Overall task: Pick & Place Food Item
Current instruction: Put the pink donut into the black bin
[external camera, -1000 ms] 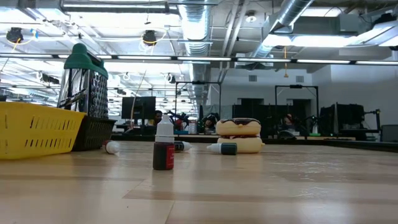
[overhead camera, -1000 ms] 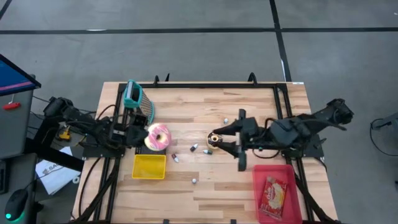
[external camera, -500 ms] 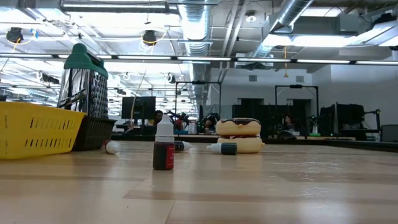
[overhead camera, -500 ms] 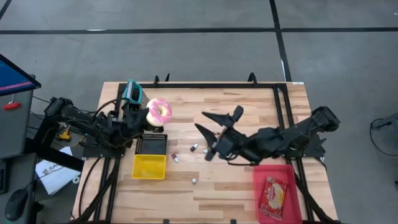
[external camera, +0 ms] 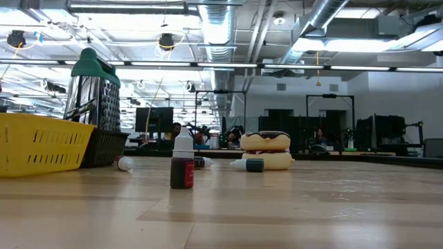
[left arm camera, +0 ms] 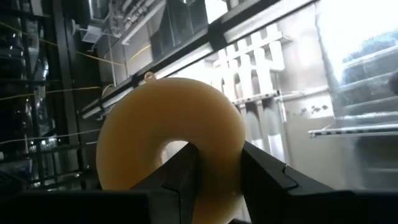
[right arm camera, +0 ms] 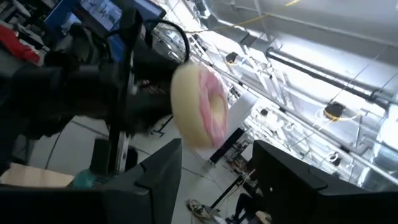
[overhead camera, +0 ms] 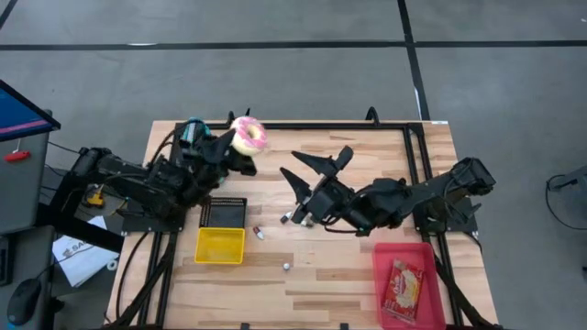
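A pink-iced donut is held by the left gripper above the far left part of the table, near its far edge and just beside the teal-topped grater. In the left wrist view the fingers are seen clamped on the lower rim of the donut, one of them passing through its hole. The right gripper is raised over the middle of the table with its two fingers spread wide and nothing between them; its wrist camera is pointed at the donut and the left arm behind it. A yellow bin and a black tray lie at the left, a red bin holding a packet at the near right. Small bottles are scattered at the centre. In the low view a second donut and a dark bottle are seen on the table.
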{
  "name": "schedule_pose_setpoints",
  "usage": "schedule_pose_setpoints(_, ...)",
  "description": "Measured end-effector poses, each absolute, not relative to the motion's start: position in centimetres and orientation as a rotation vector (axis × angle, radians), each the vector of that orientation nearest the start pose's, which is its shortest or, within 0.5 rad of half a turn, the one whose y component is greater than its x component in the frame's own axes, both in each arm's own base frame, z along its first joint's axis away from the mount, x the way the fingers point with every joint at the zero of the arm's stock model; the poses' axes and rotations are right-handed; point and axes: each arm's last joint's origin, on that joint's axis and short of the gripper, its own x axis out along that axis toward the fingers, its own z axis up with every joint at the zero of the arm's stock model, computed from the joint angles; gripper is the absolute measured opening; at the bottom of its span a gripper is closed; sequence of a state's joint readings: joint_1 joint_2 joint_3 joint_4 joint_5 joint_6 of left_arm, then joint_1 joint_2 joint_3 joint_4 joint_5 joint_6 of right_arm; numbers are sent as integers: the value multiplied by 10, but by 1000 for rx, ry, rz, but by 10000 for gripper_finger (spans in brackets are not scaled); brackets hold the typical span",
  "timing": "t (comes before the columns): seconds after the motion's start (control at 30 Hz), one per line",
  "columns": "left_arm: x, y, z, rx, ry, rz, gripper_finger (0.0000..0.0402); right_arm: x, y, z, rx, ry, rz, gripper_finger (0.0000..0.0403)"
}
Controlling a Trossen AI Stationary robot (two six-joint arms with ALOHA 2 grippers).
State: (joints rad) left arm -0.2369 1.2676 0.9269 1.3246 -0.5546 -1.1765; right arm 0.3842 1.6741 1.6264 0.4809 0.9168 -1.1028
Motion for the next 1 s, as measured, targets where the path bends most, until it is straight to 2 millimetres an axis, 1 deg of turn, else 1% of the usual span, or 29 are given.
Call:
schedule_pose_setpoints(0.2, 257, -40, 417, -1500, -1040, -318, 102, 358, 106, 450, -846, 5, -674, 190)
schedule_pose_setpoints(0.3, 262, -41, 420, -1503, -1046, -322, 102, 360, 102, 449, -916, 35, -684, 190)
schedule_pose_setpoints(0.6, 264, -40, 423, -1516, -1063, -316, 102, 364, 89, 450, -971, 32, -683, 189)
schedule_pose_setpoints(1.0, 263, -41, 423, -1545, -1071, -306, 102, 371, 66, 451, -1019, -1, -666, 173)
